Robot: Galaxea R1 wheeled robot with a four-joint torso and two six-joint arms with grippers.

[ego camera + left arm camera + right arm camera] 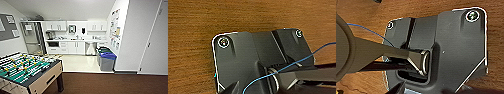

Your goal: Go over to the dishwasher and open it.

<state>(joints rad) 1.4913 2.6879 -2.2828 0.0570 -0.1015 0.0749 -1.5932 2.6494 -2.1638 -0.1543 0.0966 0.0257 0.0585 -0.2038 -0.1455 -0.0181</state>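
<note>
The dishwasher (90, 48) is a grey steel front set under the white counter (75, 40) of the kitchenette at the far end of the room. It stands shut, to the right of the white base cabinets, several metres ahead of me. Both wrist views look down past the robot's dark plates onto brown wood-grain floor (193, 22) (361, 15). The arms hang low at my sides, and the state of the grippers cannot be made out.
A table-football table (27, 71) stands close at the front left. Grey bins with blue and green lids (107, 60) line the right wall beside the dishwasher. A tall refrigerator (32, 37) and a dark microwave (53, 44) are at the back left. Light tiles (77, 62) lead from the brown floor to the kitchenette.
</note>
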